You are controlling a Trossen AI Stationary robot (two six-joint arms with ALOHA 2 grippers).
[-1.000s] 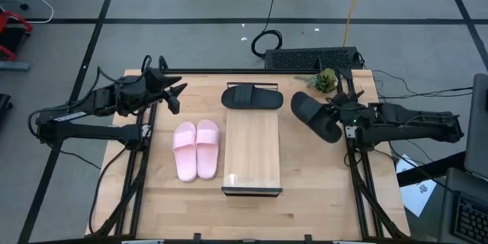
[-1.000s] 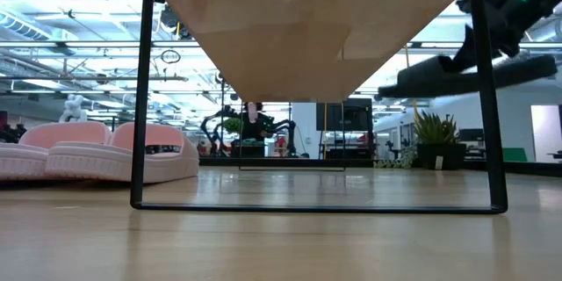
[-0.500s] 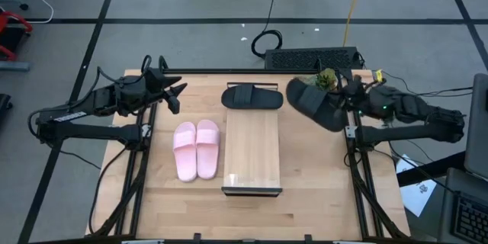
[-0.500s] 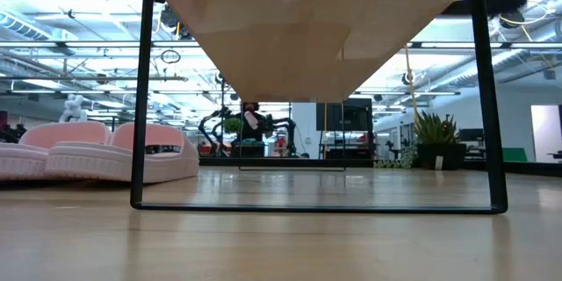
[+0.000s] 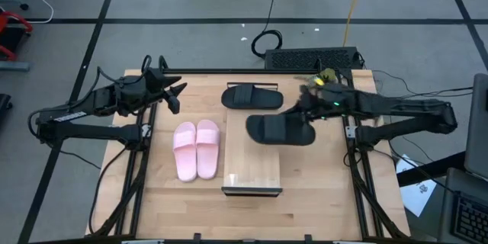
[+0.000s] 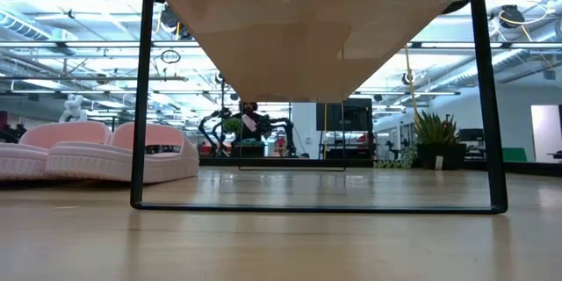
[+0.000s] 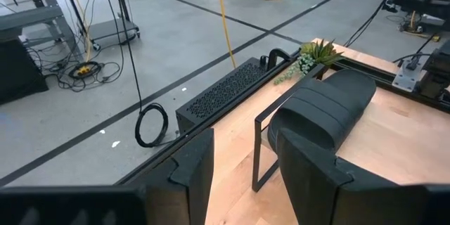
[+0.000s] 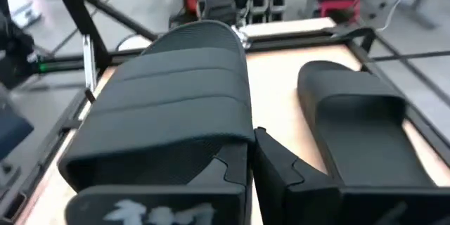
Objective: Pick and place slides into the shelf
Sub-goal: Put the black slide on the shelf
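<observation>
While the low view hides it, right jaws clamp a black slide [image 5: 280, 129] above the shelf [image 5: 252, 164].

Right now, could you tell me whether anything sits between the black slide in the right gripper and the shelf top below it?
Nothing visible does. The right gripper holds the black slide over the shelf, whose top has another black slide at its back end.

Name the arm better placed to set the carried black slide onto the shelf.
Right. The right gripper is shut on a black slide above the shelf. The left gripper waits at the table's far left, holding nothing.
</observation>
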